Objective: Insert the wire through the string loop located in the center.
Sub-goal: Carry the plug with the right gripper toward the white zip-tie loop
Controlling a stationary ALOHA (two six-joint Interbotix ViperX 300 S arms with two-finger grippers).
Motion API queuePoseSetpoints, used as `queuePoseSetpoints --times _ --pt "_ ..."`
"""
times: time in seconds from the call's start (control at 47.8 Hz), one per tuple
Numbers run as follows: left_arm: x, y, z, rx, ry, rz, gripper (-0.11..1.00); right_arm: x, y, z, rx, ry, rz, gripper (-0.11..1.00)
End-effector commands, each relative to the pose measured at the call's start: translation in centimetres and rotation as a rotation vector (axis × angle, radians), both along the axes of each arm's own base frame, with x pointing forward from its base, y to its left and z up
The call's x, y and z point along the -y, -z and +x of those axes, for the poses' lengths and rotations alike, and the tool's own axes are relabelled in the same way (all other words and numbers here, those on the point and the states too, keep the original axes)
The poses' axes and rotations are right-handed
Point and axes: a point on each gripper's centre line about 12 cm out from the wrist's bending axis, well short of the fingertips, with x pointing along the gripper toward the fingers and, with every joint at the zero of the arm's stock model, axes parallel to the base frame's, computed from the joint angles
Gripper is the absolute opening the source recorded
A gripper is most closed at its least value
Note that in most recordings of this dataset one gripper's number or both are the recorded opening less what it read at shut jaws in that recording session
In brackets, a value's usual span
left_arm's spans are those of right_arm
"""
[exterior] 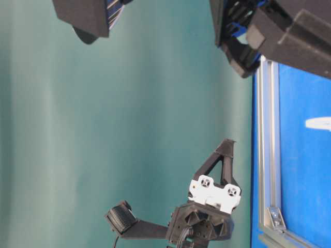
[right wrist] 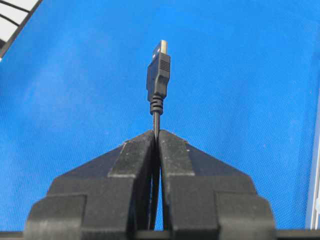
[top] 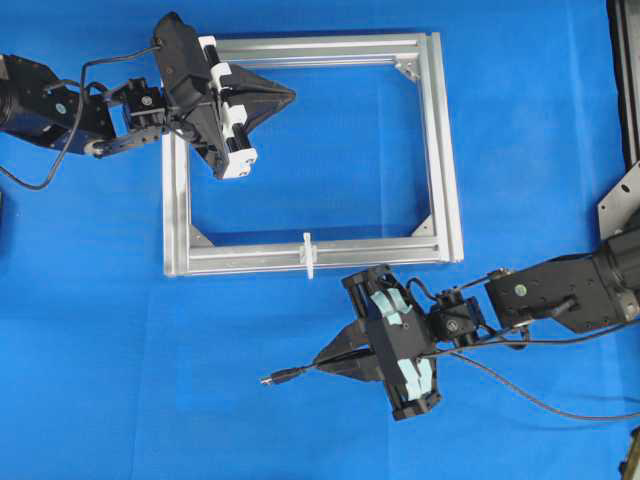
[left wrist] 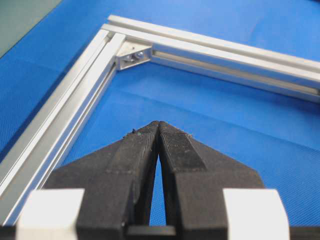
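The right gripper (right wrist: 158, 134) pinches the wire (right wrist: 156, 117) just behind its plug, which juts past the tips over the blue cloth (top: 120, 350), below the frame (top: 445, 150). The string loop (top: 309, 253) sits on the frame's lower bar, too small to read. The left gripper (left wrist: 159, 125) is closed, empty. The table-level view crops both arms.
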Motion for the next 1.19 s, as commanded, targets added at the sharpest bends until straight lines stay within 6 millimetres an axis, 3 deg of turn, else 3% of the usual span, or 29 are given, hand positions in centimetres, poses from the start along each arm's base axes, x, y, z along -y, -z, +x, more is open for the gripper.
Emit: queuePoseSetpoints --times 0.0,0.545,1.173 --pt "-0.1 -1.4 0.3 0.04 0.001 0.015 0.0 -0.3 -1.6 0.3 0.045 -0.004 0.015 -0.02" --pt "-0.1 -1.5 0.3 0.043 0.001 0.016 0.0 -0.1 -1.5 -0.2 0.038 -0.004 0.012 -0.02" --pt "-0.1 -1.4 0.3 0.041 0.001 0.014 0.0 2.7 0.2 -8.1 -0.054 0.04 0.026 -0.02"
